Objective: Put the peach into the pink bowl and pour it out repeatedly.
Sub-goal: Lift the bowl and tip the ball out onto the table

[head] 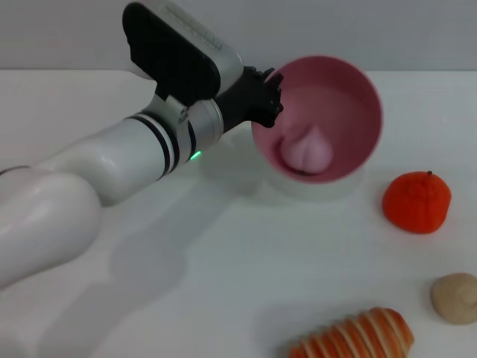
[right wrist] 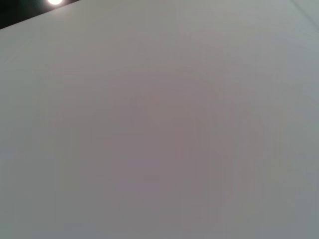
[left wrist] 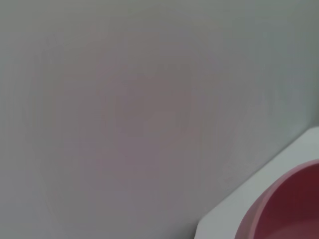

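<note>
Our left gripper [head: 270,104] is clamped on the far-left rim of the pink bowl [head: 350,89], tipped toward us, with the peach [head: 307,149] inside — light and likely to roll, while the rim looks glossy, possibly slippery.

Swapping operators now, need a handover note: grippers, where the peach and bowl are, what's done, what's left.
Left gripper: at the far-left rim of the pink bowl, apparently clamped on it; the bowl is tipped with its mouth toward the camera.
Right gripper: not in view.
Peach: inside the tilted bowl, low against its wall.
Done: peach is in the bowl, tilt under way.
Left: peach not yet out on the table; then reload and repeat.
Nearby: orange fruit, beige ball, striped bread.
</note>
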`<state>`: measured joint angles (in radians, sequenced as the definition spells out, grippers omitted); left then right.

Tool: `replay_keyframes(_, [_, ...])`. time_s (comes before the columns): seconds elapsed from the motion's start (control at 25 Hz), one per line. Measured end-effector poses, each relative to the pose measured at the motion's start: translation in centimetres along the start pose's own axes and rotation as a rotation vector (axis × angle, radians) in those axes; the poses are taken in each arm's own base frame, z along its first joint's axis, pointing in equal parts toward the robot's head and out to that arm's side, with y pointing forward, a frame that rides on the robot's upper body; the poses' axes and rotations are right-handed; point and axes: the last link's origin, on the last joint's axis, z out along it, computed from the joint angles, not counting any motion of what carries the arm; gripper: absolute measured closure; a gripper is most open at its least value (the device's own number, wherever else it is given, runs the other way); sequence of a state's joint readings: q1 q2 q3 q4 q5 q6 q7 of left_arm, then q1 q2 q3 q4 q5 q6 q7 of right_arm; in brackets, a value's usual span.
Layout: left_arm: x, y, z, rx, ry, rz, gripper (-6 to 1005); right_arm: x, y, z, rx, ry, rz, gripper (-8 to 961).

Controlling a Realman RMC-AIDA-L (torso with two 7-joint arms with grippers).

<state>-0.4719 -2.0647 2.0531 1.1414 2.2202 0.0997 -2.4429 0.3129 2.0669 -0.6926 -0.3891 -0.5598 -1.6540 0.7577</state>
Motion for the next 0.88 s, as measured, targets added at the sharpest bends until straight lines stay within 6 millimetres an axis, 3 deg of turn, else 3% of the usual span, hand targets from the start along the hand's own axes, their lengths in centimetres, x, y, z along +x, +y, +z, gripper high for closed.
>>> replay_keyframes(0.24, [0.0,1.3,-0.6,0.046,0.1,0.039,961,-0.2,-0.4,-0.3,0.017,0.001,-0.008,482])
replay_keyframes(0.56, [-0.7,4.0,-3.5,0.198,0.396,0.187,961,-0.2,-0.4,-0.3,0.019,0.001,-0.009,482])
replay_keyframes(0.88, [-0.8,4.8,-5.1,0.243,0.515,0.23,961,-0.1,-0.3,0.0,0.016,-0.002,-0.006,483])
